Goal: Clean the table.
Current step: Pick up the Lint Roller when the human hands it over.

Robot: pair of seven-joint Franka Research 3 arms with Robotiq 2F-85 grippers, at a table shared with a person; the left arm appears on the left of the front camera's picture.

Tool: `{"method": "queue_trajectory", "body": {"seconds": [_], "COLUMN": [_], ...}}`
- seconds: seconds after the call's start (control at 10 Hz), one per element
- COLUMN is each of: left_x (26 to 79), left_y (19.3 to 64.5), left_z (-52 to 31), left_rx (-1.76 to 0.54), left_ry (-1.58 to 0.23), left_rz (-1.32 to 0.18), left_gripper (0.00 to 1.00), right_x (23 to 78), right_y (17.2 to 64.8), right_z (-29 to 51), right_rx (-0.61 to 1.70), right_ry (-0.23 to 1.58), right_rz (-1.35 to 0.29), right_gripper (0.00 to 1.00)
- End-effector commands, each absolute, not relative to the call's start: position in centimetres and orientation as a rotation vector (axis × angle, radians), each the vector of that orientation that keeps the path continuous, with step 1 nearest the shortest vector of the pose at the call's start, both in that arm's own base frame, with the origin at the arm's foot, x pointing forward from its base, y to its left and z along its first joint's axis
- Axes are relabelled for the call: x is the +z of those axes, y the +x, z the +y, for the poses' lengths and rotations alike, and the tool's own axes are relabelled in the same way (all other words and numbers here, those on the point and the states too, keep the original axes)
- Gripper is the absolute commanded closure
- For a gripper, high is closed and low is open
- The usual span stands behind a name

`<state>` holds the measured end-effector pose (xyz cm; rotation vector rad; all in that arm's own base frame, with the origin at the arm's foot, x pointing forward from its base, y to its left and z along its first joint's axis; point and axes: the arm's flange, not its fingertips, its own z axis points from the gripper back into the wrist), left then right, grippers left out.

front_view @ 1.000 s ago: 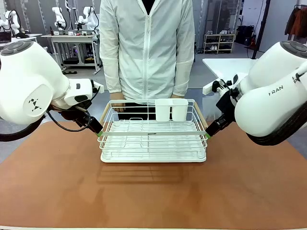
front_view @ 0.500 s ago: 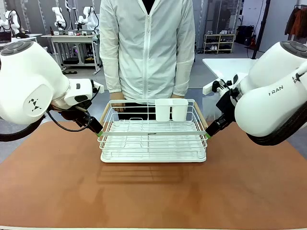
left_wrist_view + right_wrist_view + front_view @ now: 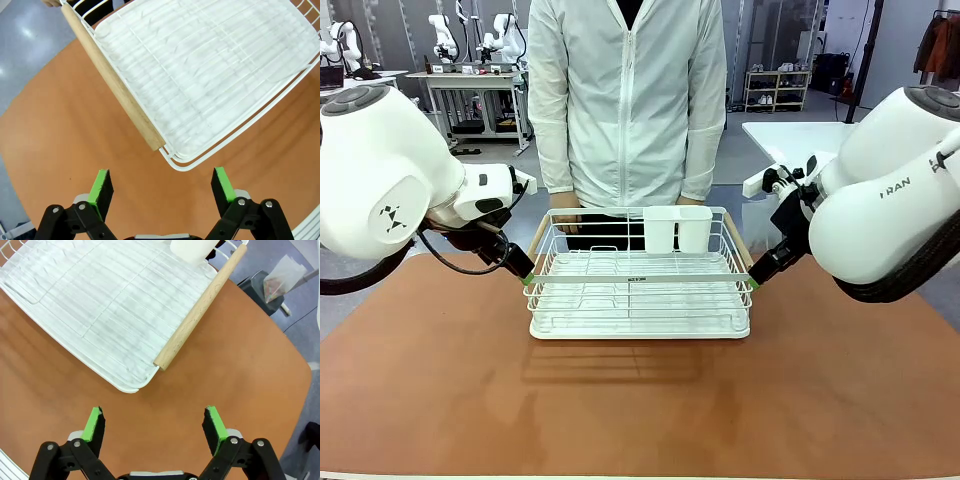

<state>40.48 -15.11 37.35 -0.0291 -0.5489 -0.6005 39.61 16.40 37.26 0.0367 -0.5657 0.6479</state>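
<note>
Inspection from the remote station, nearest items first.

1. The table lay directly before the front camera. Its reddish-brown top ran across the whole width of the view, and the near half was bare.

2. The left gripper was released. In its wrist view the green pads stood wide apart with only tabletop between them. The near corner of the dish rack sat just ahead of the fingertips without touching them. From the front, the gripper tip was low at the rack's front-left corner.

3. The right gripper was likewise released, jaws spread, nothing held. It was just short of the rack's front-right corner (a mirror of the left side). The fingertips were near the end of the right wooden handle but apart from it.

4. The dish rack, white wire over a white tray, stood on the table at mid-depth, centred between the two arms. A left wooden handle ran along its left side. I saw no dishes in the tray.

5. A white two-compartment holder hung inside the rack's far wall, right of centre.

6. A person in a white zipped jacket stood at the far edge of the table, right behind the rack, arms down. I could not tell whether the hands touched the rack.

7. A smaller white table stood beyond, to the right.
</note>
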Motion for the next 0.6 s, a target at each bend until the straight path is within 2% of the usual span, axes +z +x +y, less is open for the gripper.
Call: {"method": "queue_trajectory", "body": {"seconds": [0.0,0.3,0.4,0.5], "left_x": [39.8,43.6,44.0,44.2], "left_y": [41.2,40.8,40.5,40.4], "left_z": [-13.2,-7.2,-4.7,-1.6], "left_rx": [-0.569,-0.487,-0.441,-0.368], "left_ry": [-0.106,-0.519,-0.649,-0.774], "left_rz": [-0.548,-0.435,-0.405,-0.414], "left_gripper": [0.0,0.0,0.0,0.0], "right_x": [39.7,41.2,41.0,40.8], "right_y": [40.5,43.2,43.9,44.6], "right_z": [13.4,5.1,3.0,1.0], "right_rx": [0.604,0.451,0.42,0.403], "right_ry": [0.208,0.541,0.599,0.705], "right_rz": [-0.524,-0.351,-0.293,-0.219], "right_gripper": [0.0,0.0,0.0,0.0]}}
